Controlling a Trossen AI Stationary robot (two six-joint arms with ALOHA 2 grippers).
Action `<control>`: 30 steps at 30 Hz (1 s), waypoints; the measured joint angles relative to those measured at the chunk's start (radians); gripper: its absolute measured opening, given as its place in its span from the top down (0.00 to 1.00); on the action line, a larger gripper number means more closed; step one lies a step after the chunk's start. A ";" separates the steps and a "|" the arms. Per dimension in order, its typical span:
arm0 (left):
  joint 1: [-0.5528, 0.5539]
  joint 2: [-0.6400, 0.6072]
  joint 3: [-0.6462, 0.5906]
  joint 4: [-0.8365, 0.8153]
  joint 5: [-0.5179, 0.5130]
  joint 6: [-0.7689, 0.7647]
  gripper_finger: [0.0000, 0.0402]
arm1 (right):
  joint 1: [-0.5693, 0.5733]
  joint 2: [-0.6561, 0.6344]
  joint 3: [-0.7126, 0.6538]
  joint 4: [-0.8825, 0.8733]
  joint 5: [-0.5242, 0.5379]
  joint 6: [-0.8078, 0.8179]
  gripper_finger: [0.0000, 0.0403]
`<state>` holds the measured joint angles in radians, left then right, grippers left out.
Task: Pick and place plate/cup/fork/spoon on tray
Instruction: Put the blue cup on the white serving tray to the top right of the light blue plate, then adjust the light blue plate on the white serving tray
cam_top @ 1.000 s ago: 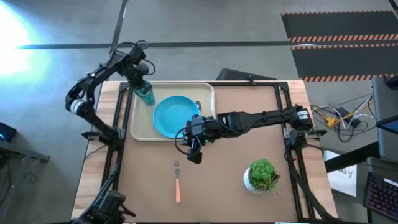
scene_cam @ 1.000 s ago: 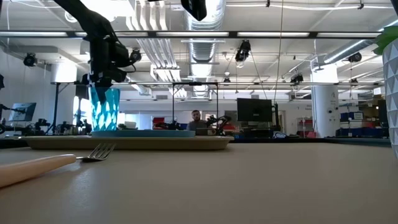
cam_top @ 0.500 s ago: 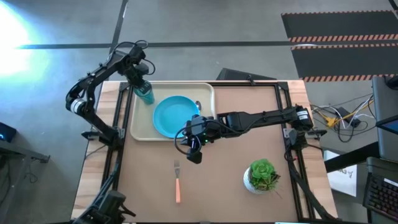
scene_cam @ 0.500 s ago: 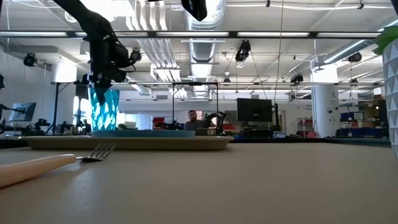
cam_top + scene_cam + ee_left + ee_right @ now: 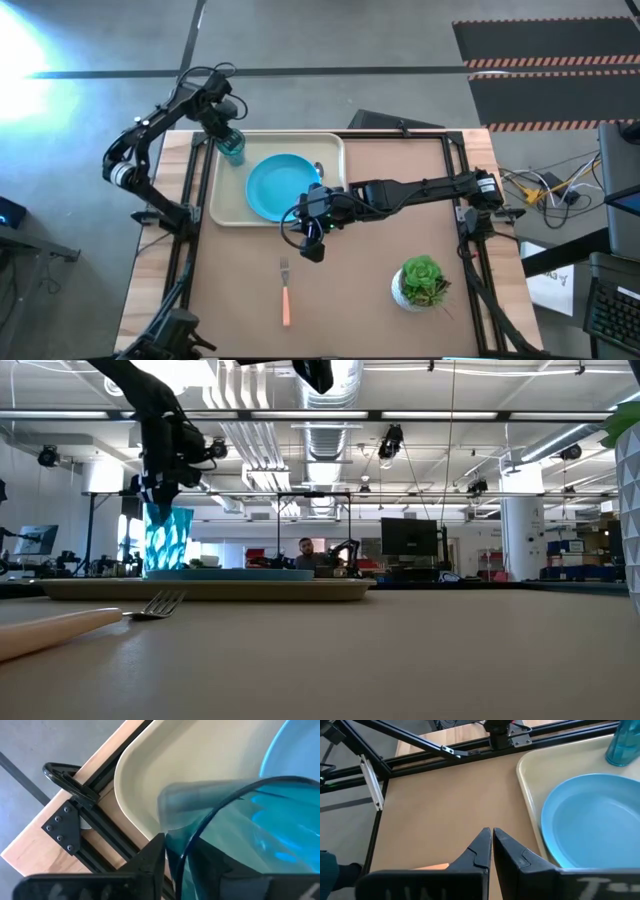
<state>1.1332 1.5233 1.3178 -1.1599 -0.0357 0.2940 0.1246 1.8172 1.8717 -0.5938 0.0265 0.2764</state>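
My left end effector (image 5: 226, 128) is releasing the cup (image 5: 233, 148) at the tray's (image 5: 228, 210) far corner, beside the plate (image 5: 281, 186). I should finish opening, then back away.

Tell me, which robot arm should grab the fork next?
Probably the right one. Its shut pincer hangs empty high over the table, off to the side of the fork, while the left pincer is far off, releasing the cup on the tray.
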 joint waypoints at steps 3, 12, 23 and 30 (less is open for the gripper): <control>0.000 -0.009 0.003 0.001 0.000 0.000 0.83 | 0.000 0.000 0.000 0.000 0.000 0.000 0.98; 0.000 -0.071 0.019 0.006 0.001 0.000 0.82 | 0.000 0.000 0.000 0.000 0.000 0.000 0.98; 0.000 -0.175 0.025 0.079 0.001 0.001 0.82 | 0.000 0.000 0.000 0.000 0.000 0.000 0.98; -0.003 -0.234 0.025 0.077 0.002 0.001 0.82 | -0.004 0.000 -0.002 0.001 0.003 0.002 0.98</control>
<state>1.1305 1.2891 1.3430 -1.0825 -0.0338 0.2947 0.1203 1.8172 1.8695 -0.5931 0.0299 0.2785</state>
